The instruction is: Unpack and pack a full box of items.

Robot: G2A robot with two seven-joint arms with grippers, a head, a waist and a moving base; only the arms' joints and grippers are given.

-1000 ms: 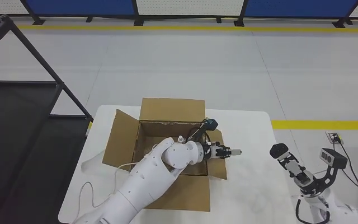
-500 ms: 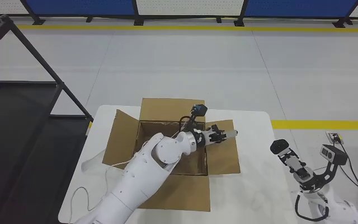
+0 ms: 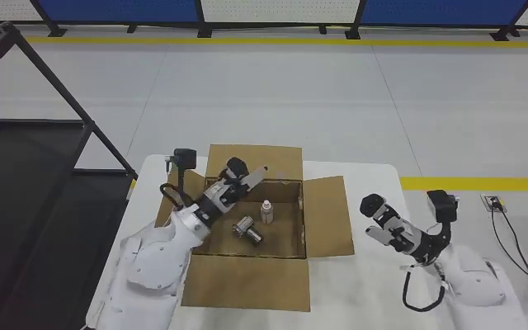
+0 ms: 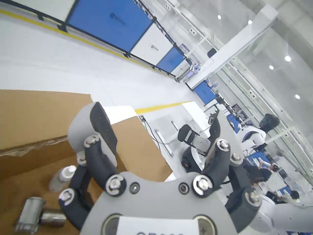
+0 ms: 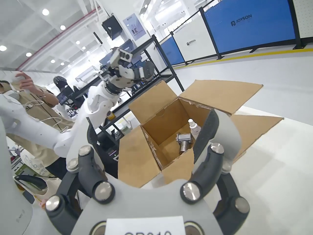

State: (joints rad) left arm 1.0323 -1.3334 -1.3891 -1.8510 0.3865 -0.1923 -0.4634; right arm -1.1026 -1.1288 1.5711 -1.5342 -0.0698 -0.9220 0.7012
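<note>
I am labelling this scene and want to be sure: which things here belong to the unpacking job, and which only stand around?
For the job: cardboard box; small white bottle and metal part inside it; left gripper and right gripper, both open and empty.

Standing about: white table; black rack; blue panels; yellow floor line.

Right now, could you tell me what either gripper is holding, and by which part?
Nothing is held: left gripper and right gripper are both open and empty.
</note>
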